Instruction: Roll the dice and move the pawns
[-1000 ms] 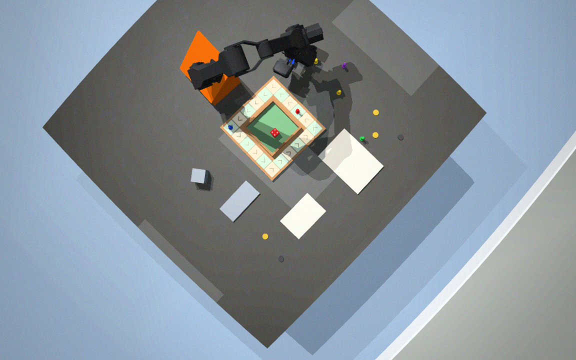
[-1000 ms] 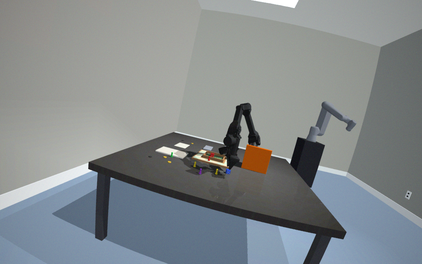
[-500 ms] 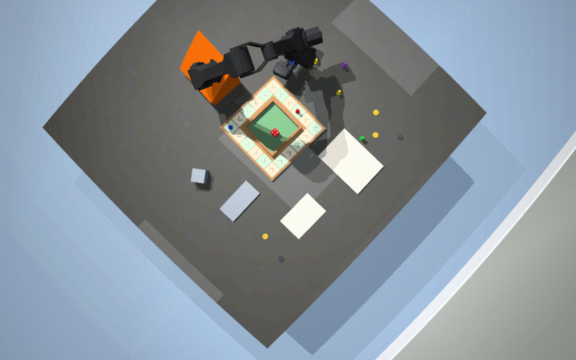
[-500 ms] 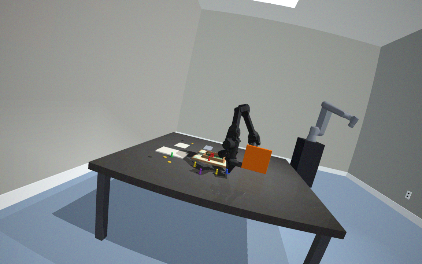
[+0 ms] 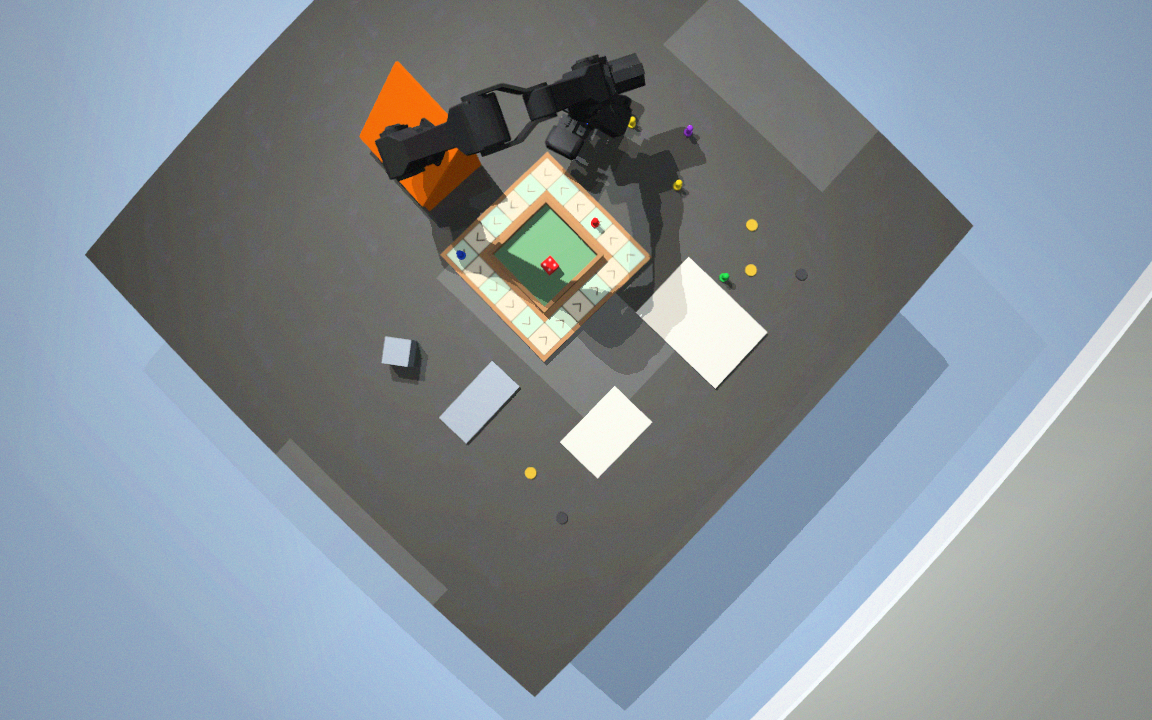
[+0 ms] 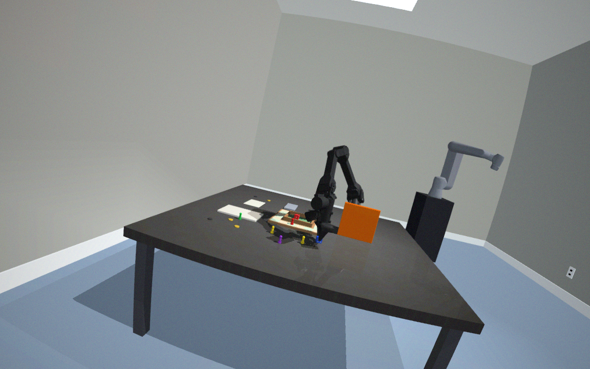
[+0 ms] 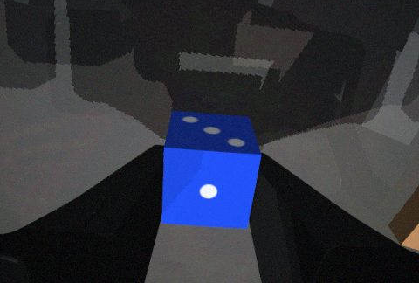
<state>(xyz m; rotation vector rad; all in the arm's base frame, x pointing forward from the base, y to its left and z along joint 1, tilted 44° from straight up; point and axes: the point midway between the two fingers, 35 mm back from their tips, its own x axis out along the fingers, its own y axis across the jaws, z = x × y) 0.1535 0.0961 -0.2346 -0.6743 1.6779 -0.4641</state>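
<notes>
And there you had it, op: the claw (image 5: 583,127) (image 6: 319,237) (image 7: 208,162) was pinching the blue die (image 6: 318,240) (image 7: 211,187), approx. 12–1 o'clock from the tray's centre in the top view, outside the board (image 5: 511,306) (image 6: 279,224) (image 7: 408,232). In the wrist view you had one pip facing you and three on the adjoining side; whether it was off the table you couldn't tell.

Just beside it, a yellow pawn (image 5: 632,121) (image 6: 302,239) stood at 1 o'clock. Red pawn (image 5: 594,222) (image 6: 292,221): on the track, 2 o'clock. The red die (image 5: 550,264) (image 6: 296,217) sat in the tray (image 5: 595,266) (image 6: 306,223), approx. mid-floor; so you had one die in, one out. The blue pawn (image 5: 460,254) was on the 9 o'clock corner sq.

Further off, you had the purple pawn (image 5: 688,131) (image 6: 280,239) betw. 1 and 2 o'clock, another yellow pawn (image 5: 678,184) (image 6: 272,229) at 2, and the orange panel (image 5: 396,102) (image 6: 359,223) upright betw. 10 and 11. Green pawn (image 5: 724,277) (image 6: 240,216): 3 o'clock, next to the large white sheet (image 5: 712,326) (image 6: 242,212) at 4. Farther still you had the grey block (image 5: 397,351) at 8, the pale slab (image 5: 479,402) (image 6: 290,206) at 7, and the small white sheet (image 5: 605,431) (image 6: 254,203) betw. 5 and 6. Farthest, a yellow disc (image 5: 530,472) (image 6: 268,200) and dark disc (image 5: 561,517) (image 6: 255,196) lay approx. 6 o'clock.
</notes>
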